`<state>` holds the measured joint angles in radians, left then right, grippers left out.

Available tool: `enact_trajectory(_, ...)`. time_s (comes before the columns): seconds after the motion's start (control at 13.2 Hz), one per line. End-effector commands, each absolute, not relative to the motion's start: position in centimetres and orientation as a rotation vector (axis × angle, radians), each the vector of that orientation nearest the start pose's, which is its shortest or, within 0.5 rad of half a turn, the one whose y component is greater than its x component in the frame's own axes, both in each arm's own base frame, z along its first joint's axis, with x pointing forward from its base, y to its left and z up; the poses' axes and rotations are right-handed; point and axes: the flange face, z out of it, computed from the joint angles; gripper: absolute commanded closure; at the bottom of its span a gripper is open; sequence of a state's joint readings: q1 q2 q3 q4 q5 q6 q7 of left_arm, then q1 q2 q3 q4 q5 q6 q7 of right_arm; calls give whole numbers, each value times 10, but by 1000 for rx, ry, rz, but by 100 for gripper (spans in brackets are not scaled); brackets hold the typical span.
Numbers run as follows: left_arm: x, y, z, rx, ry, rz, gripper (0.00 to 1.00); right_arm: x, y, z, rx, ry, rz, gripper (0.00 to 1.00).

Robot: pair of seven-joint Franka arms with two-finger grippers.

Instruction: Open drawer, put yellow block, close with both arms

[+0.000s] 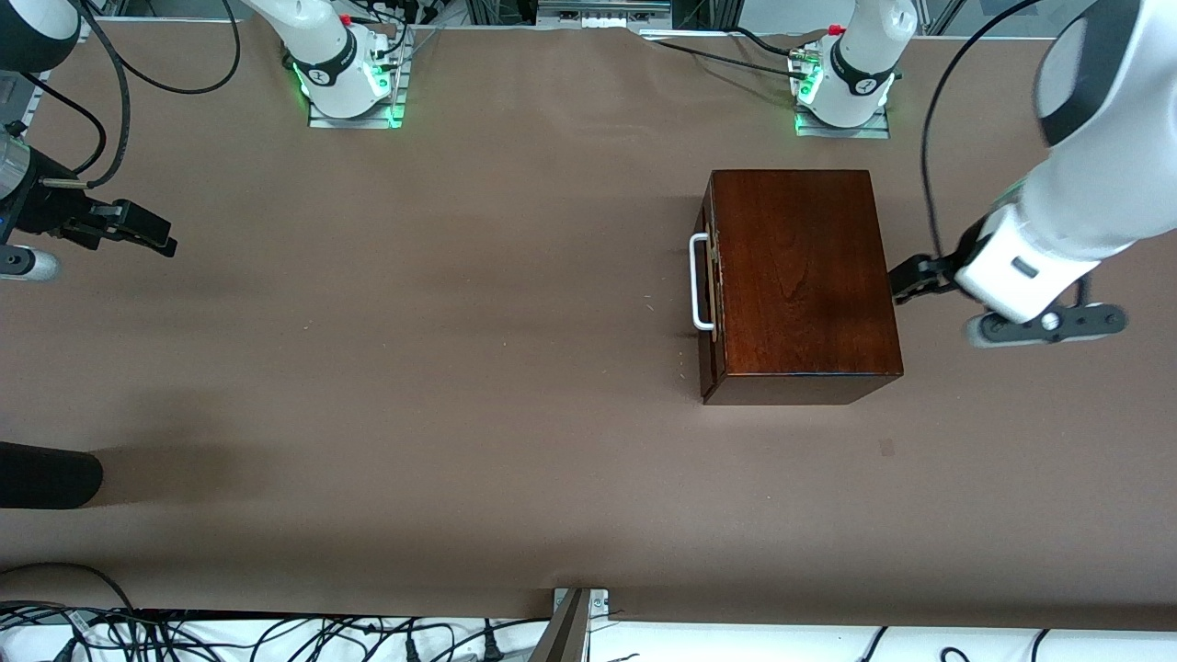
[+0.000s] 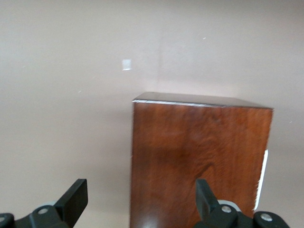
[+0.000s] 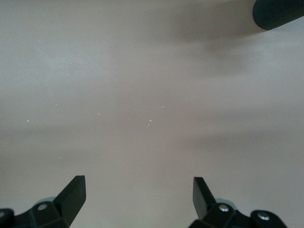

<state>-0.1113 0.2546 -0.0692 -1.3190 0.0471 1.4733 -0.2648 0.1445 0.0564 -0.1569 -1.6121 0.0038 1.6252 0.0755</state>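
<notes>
Resting shut, the drawer (image 1: 710, 292) hides any yellow block, probably inside. Left gripper (image 1: 910, 279), fingers wide, at the box's three o'clock, could shove it; right gripper (image 1: 138, 227), fingers wide, waits.

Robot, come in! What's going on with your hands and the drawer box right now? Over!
Left end effector open, beside the box. Right end effector open, waiting over bare table. Drawer shut. Yellow block not in view.

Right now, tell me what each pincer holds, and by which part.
Nothing is held. The left pincer is open beside the box, at the end away from its handle. The right pincer is open over bare table.
</notes>
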Motion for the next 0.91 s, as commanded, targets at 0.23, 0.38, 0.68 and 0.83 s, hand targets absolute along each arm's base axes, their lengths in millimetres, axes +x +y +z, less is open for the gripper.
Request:
enact_trajectory(0.23,541,-60,578,-3103,-94,64,0,573,-5,583,-3127,139,60,0)
enact_trajectory(0.38,544,-59,576,-3103,-96,69,0,573,-5,583,-3127,139,60,0)
enact_trajectory(0.68,549,-47,586,-3134,-134,7,0,573,-4,583,-3127,139,62,0)
enact_trajectory(0.83,554,-44,590,-3149,-149,-58,0,573,-4,583,-3127,139,62,0)
